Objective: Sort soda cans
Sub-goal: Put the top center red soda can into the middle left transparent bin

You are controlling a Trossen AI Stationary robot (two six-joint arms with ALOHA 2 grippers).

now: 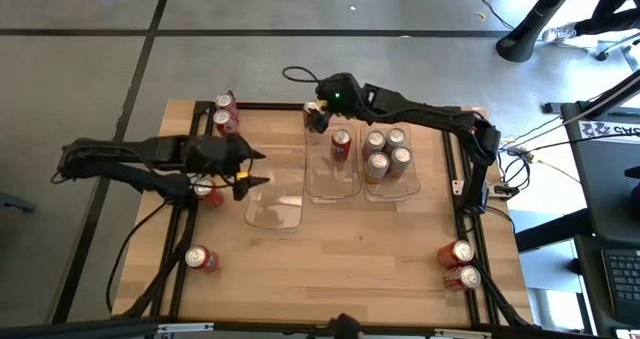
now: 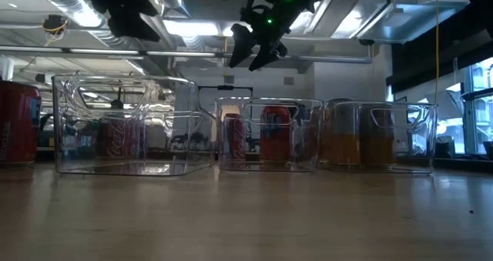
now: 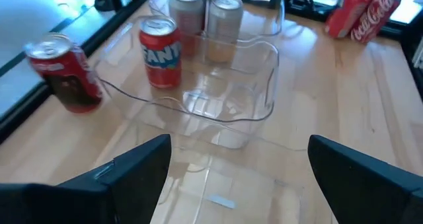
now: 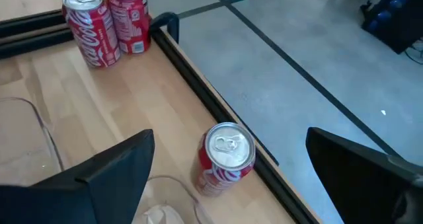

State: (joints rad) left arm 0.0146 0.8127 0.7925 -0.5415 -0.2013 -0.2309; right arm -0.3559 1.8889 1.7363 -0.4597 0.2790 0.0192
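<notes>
Seen from above: wooden slatted desk [image 1: 340, 249] with three clear plastic trays side by side. Left tray [image 1: 274, 201] bare; middle tray [image 1: 333, 166] holding one upright red Fanta can [image 1: 341, 144]; right tray [image 1: 391, 166] packed with four gold cans [image 1: 386, 151], silver tops up. Right hand [image 1: 318, 115] raised over the desk's far edge just beyond the middle tray, dark fingers spread wide, gripping nothing. Directly under it, standing between the fingers in the wrist view, a red can [image 4: 226, 158] upright beside the black edge rail, long axis vertical, pull-tab top facing the camera; likely the next pick, calling for a straight descent. Two more red Coca-Cola cans [image 4: 106, 24] upright at the far left corner. Left hand [image 1: 252, 171] raised beside the left tray, fingers also apart and holding nothing, with a red can [image 1: 206, 191] close behind it under the arm. Another red can [image 1: 201, 258] standing upright near the front left; two red cans [image 1: 460, 263] at the front right. Smooth glossy metal cylinders throughout; trays thin, rounded, transparent.
</notes>
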